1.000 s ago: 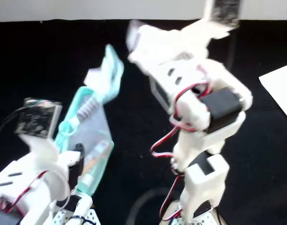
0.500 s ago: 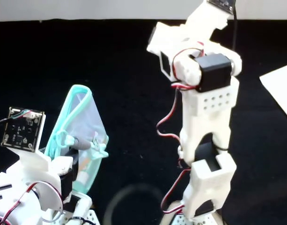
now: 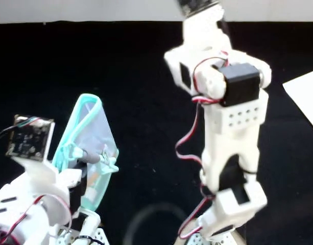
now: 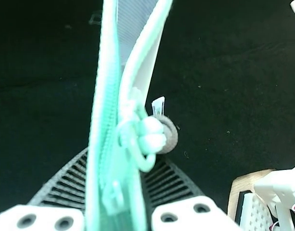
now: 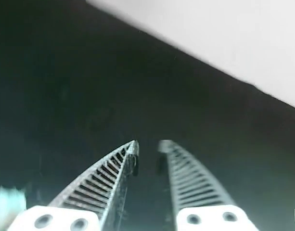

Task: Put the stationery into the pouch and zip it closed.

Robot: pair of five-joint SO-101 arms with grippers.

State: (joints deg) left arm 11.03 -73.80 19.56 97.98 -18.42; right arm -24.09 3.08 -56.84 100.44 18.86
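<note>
Pouch: mint-trimmed clear zip pouch [image 3: 90, 132] is clamped upright by left hand [image 4: 125, 159], over black surface [image 3: 95, 61].
Right hand [image 5: 148, 147]: narrowly parted, well apart from pouch.

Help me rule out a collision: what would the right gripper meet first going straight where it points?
Probably the black table cloth: nothing shows nearer ahead of the right gripper, though depth is unclear.

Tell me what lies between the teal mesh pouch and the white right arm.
The high view shows bare black tabletop between the teal mesh pouch and the white right arm.
</note>
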